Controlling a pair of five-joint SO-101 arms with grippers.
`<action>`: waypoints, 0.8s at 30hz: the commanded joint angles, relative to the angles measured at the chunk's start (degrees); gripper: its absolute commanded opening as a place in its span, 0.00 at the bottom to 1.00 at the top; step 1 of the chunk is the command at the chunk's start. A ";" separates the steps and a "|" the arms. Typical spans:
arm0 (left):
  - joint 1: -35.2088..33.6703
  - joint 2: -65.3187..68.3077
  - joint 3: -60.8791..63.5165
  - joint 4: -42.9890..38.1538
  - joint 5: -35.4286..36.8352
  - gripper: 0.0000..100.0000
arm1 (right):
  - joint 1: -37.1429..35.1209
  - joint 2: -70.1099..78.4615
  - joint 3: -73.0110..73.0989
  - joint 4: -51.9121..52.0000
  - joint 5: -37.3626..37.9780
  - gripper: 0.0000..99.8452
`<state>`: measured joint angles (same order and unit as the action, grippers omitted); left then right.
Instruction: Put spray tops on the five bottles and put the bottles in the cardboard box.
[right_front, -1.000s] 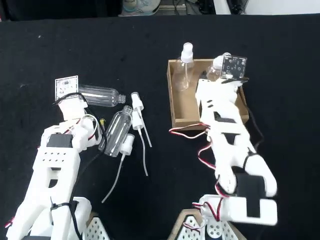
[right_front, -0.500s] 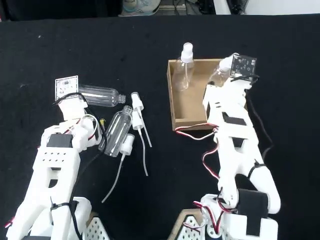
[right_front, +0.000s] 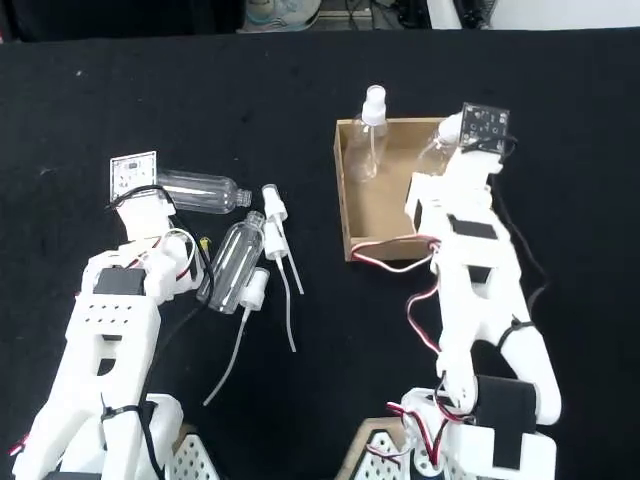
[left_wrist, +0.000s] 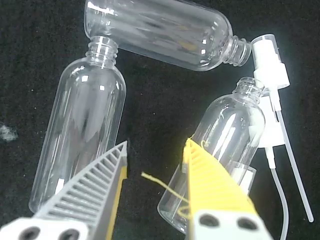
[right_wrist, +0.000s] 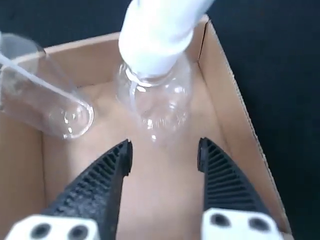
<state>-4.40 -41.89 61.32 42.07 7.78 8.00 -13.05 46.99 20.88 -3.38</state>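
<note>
Where black cloth (right_front: 200, 80) spreads, cardboard box (right_front: 341, 200) resting, clutter (right_front: 282, 12) behind.

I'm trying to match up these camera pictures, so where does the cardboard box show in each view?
High view: box right of centre, in the upper half.
Right wrist view: box ahead of the open jaws, its walls running along both sides.
Left wrist view: loose bottles on black cloth.
Shared landmark: the capped bottle standing in the box.
</note>
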 joint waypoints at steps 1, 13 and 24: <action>0.48 0.09 -0.31 -0.79 0.35 0.18 | -0.18 -1.98 -6.90 8.53 -0.44 0.17; 0.48 0.09 -0.22 -0.70 0.35 0.18 | 0.44 -1.80 -14.90 22.33 5.36 0.08; 0.48 0.00 -0.22 -0.70 0.26 0.18 | 5.01 5.32 -15.96 18.46 17.67 0.03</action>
<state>-4.40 -41.89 61.32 42.07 7.78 11.96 -10.59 35.30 42.33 11.03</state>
